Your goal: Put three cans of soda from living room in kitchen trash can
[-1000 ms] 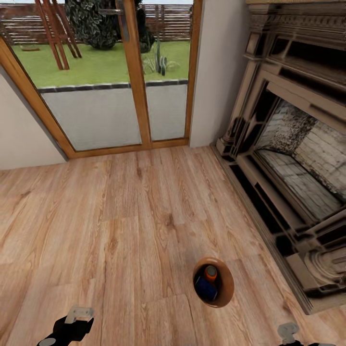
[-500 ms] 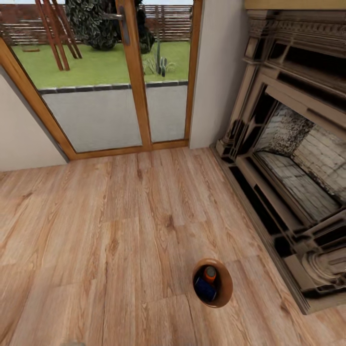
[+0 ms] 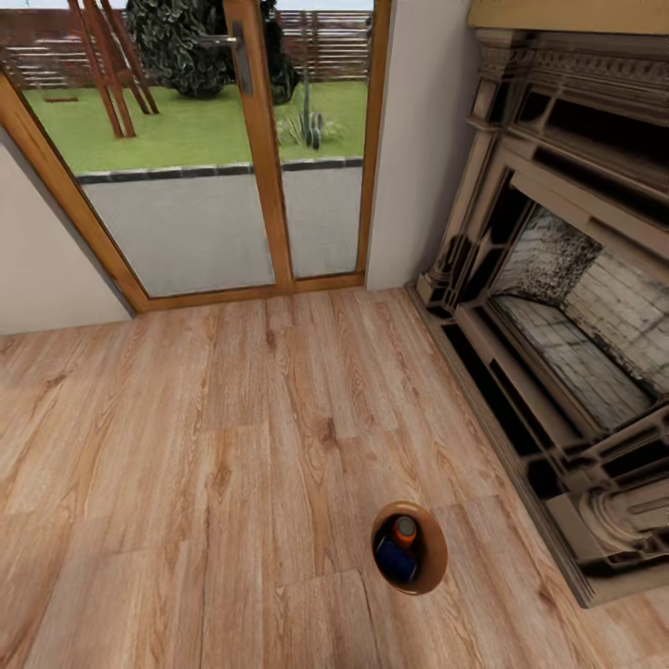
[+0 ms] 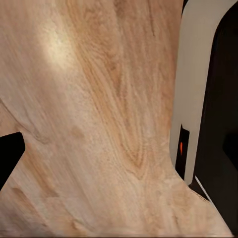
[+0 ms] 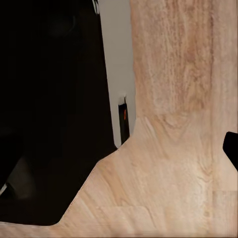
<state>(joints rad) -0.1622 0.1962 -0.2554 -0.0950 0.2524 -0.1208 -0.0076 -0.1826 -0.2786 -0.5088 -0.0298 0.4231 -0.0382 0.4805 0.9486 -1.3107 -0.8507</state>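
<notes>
Trash can [image 3: 410, 548] recorded standing on plank floor [image 3: 232, 446], near fireplace [image 3: 567, 307], on its room side, well apart from glass doors [image 3: 223, 158]. Inside can: one orange soda can [image 3: 405, 530] and one blue [image 3: 397, 560], touching; third not discernible.

Step judged: cans loaded in living room, bin not yet taken to kitchen. Next move judged to call for straightening up, arms kept away, leaving bin standing on floor.

Pincer state, left and right: cannot be told. Wrist views gave floor planks and robot body [image 4: 198, 99]; nothing seen held.
</notes>
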